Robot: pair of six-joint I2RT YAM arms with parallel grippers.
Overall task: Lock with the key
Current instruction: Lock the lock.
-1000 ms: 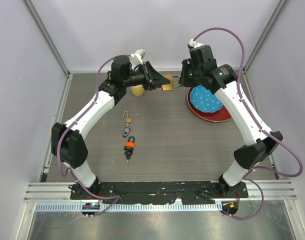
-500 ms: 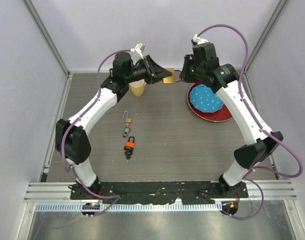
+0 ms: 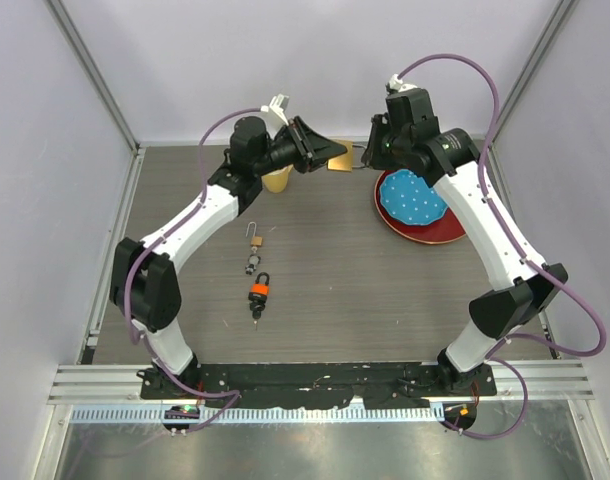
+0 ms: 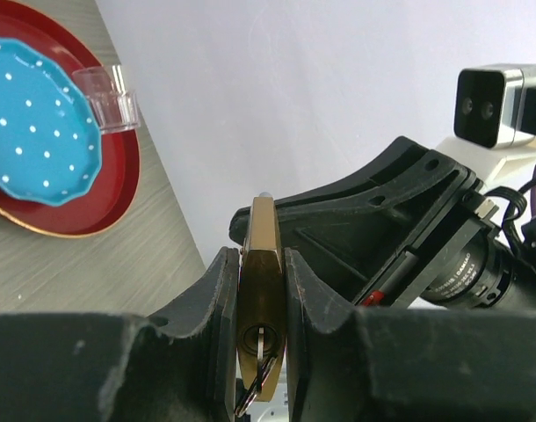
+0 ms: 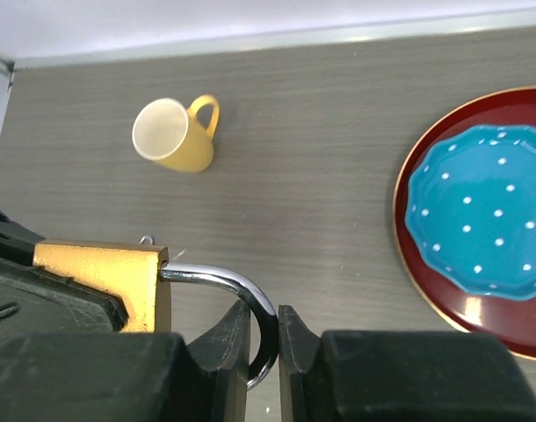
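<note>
A brass padlock (image 3: pixel 337 160) hangs in the air at the back of the table, held between both arms. My left gripper (image 4: pixel 262 260) is shut on the padlock body (image 4: pixel 262 290), one finger on each flat side. A key (image 4: pixel 260 367) sits in the keyhole on the lock's underside, with a ring hanging from it. My right gripper (image 5: pixel 264 321) is shut on the curved part of the steel shackle (image 5: pixel 242 288), which runs out of the brass body (image 5: pixel 105 281) at the left. In the top view the left gripper (image 3: pixel 323 156) and the right gripper (image 3: pixel 369 152) face each other.
A yellow mug (image 3: pixel 276 180) stands under the left wrist. A red plate with a blue dotted dish (image 3: pixel 415 205) lies at the right. A small brass padlock (image 3: pixel 254 238), a dark lock (image 3: pixel 253 264) and an orange-and-black padlock (image 3: pixel 259 292) lie in a row mid-table.
The left wrist has swung a little right and toward the back, the right wrist has edged back too. The padlock stays gripped between them.
</note>
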